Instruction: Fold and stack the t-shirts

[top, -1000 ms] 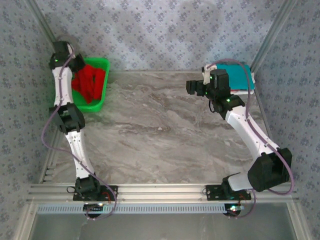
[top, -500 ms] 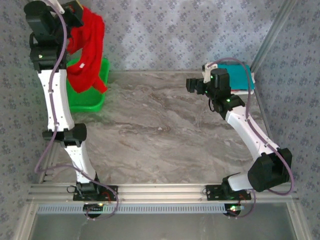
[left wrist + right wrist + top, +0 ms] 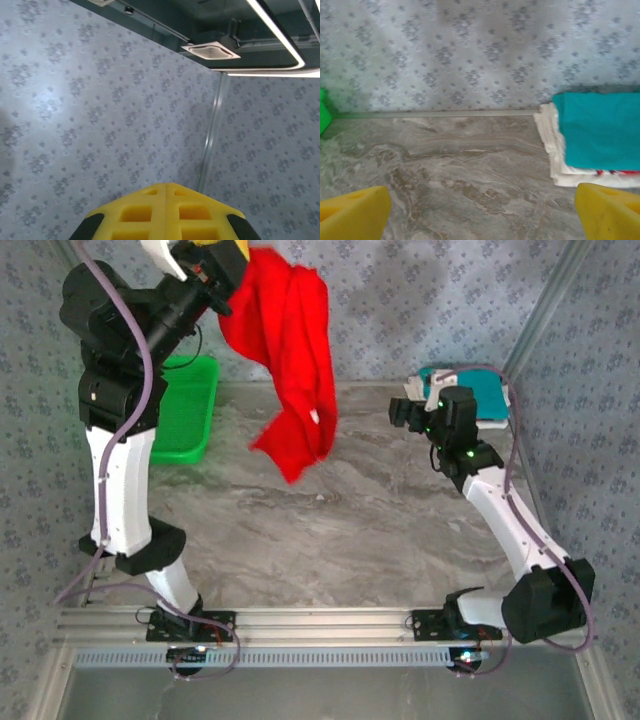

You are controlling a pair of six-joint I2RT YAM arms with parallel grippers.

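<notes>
A: Where is the red shirt [image 3: 292,350] now?

B: Up in the air. A second ago it lay bunched in the basket [image 3: 190,425] with the left arm bent down over it. Half a second ago it hung above the basket. Now the arm stands tall and the shirt has swung right — it drapes down over the far left part of the table [image 3: 330,540], clear of the basket.

A: And the left fingers [image 3: 162,212]?

B: In the wrist view the yellow tips meet along a seam, so they look together, and they point at the wall. From above, the shirt's top end lies right at them. Whether cloth is pinched between them I cannot tell.

A: The right side?

B: The right fingers [image 3: 404,412] stand wide apart with nothing between them, over the table at the far right. That arm has shifted a little toward the right wall since a second ago.

A: The other shirts?

B: Same place — the teal shirt [image 3: 600,130] lies folded on the white shirt [image 3: 551,145], stacked in the far right corner, just beside the right fingers.
</notes>
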